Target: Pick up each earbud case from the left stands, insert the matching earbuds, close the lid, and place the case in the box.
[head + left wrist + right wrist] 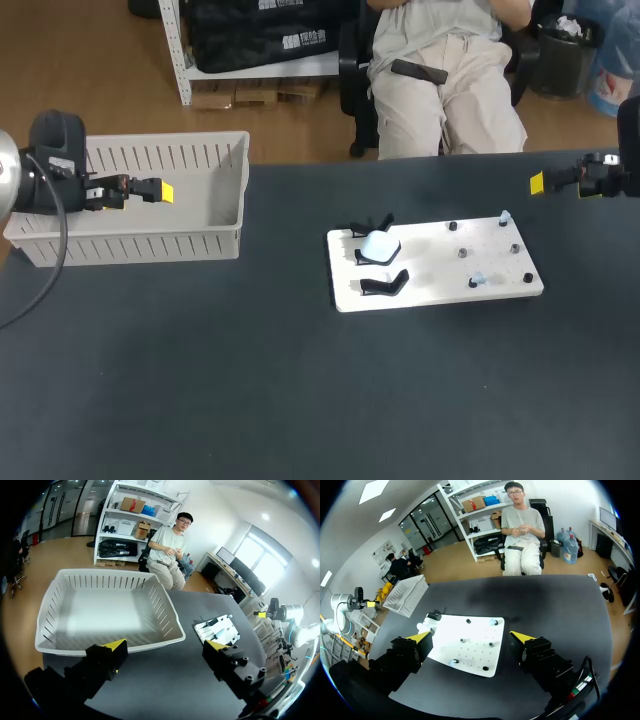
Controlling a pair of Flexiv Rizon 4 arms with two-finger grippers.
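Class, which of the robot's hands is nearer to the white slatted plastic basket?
Left. The left hand is at the white slatted plastic basket's left end; the right hand is far off, past the white board, at the dark table's right edge.

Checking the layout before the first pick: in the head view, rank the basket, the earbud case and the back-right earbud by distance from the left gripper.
From the left gripper:
1. White basket, right by the gripper, at the table's left.
2. Earbud case, at the left end of the white board.
3. Earbud, on a peg at the board's back right corner.
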